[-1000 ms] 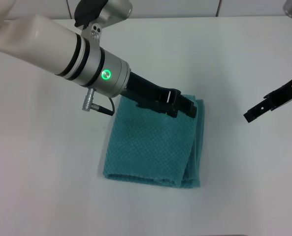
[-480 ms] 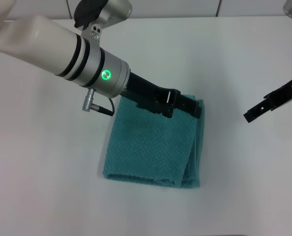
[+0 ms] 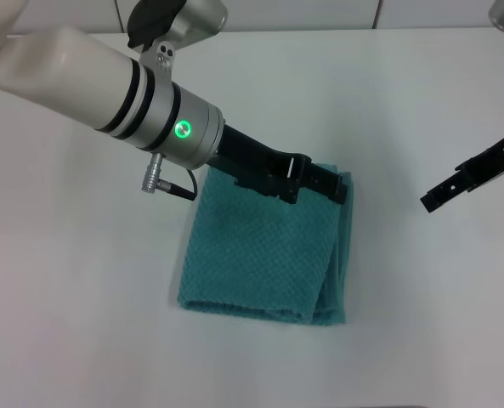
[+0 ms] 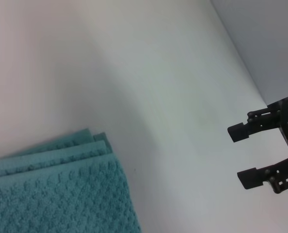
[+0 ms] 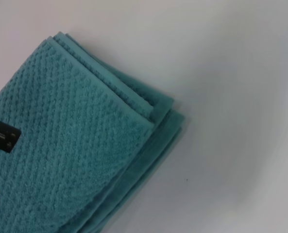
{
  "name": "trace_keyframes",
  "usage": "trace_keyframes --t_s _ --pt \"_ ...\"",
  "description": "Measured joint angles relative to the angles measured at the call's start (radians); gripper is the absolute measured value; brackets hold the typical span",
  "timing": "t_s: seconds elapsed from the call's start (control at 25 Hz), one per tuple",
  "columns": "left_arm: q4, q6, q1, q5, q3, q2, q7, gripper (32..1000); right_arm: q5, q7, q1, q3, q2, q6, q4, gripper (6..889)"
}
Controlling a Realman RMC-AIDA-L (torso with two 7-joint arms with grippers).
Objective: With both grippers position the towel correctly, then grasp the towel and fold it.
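- Left gripper [image 3: 324, 189] low over the far edge of the towel [image 3: 264, 255]; its fingers stand wide open, holding nothing.
- Right gripper [image 3: 443, 194] hangs well apart to the right, jaws parted, holding nothing.
- Towel lies on the white table [image 3: 421, 323], layered, stacked edges on its right side.
- Judgement: positioning or grasp step in hand. Next move needs a firm pinch of the far edge, right gripper brought in.
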Motion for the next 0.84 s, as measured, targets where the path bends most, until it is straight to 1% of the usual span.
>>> trace_keyframes --t_s 0.84 --pt "0.0 0.0 0.001 -0.004 0.0 0.0012 -0.004 863 0.0 0.0 0.0 0.0 0.0 0.0 0.0 856"
